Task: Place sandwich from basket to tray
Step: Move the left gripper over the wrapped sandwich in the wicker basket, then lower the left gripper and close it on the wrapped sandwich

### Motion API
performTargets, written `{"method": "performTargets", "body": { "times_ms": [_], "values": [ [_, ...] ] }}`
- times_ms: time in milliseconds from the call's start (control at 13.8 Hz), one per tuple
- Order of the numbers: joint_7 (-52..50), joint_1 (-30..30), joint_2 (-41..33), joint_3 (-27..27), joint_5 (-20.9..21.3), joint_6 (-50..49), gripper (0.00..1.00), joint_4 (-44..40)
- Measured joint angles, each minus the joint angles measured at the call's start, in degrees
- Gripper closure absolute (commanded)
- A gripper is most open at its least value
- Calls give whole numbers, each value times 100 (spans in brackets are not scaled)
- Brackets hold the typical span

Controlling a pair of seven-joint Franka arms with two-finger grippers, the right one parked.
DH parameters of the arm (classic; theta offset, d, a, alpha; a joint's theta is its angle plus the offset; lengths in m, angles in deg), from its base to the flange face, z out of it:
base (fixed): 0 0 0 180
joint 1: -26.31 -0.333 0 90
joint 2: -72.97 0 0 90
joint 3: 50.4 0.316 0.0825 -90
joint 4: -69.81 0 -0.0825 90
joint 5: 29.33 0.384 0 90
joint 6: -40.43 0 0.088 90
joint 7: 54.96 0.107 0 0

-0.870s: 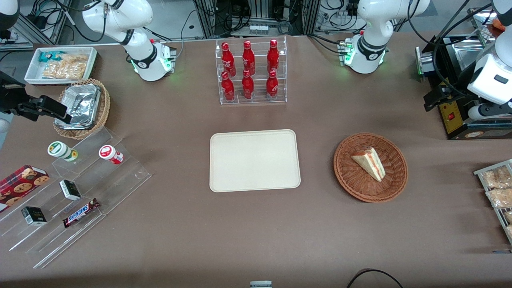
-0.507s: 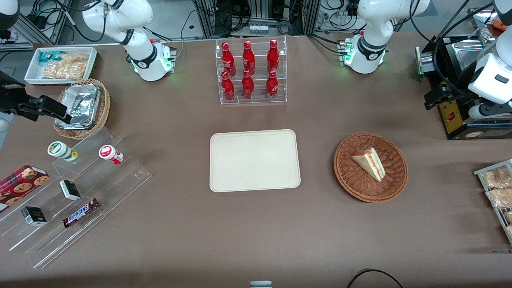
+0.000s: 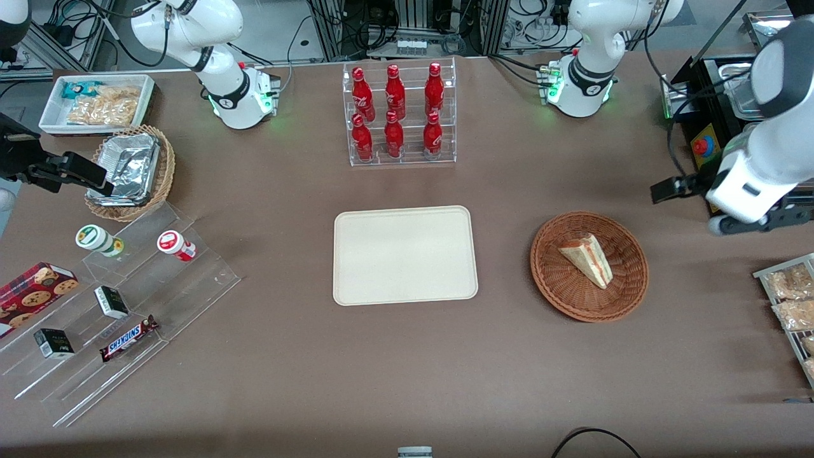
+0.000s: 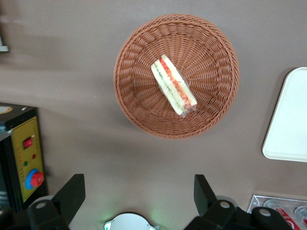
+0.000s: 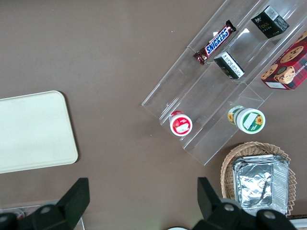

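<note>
The sandwich [image 3: 588,259], a pale wedge with red and green filling, lies in the round reddish-brown basket [image 3: 553,289]. The cream tray [image 3: 404,254] rests flat at the table's middle, beside the basket, with nothing on it. My gripper [image 3: 668,189] hangs above the table, off the basket's rim toward the working arm's end and slightly farther from the front camera. In the left wrist view the gripper [image 4: 138,184] is open and holds nothing. The sandwich [image 4: 173,90] and basket [image 4: 129,103] lie well ahead of its fingers, with a corner of the tray [image 4: 290,120] beside them.
A clear rack of red bottles [image 3: 399,114] stands farther from the front camera than the tray. A black box with a red button [image 3: 703,147] sits near my arm. Snack packets on a rack [image 3: 792,299] lie at the working arm's end. Acrylic steps with snacks [image 3: 127,299] fill the parked arm's end.
My arm has swung in from the table's end toward the basket and come nearer the front camera. The sandwich, basket and tray have not moved.
</note>
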Motion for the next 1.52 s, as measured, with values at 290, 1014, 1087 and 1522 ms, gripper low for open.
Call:
{"method": "performTargets", "body": {
  "times_ms": [290, 1014, 1087, 1522],
  "values": [
    [-808, 47, 150, -12, -4, 1137, 0, 781],
    [-3638, 400, 113, -70, -51, 3928, 0, 2813],
    [-3680, 400, 116, -85, -51, 3940, 0, 2878],
    [-3767, 400, 315, -123, -59, 4245, 0, 3046]
  ]
}}
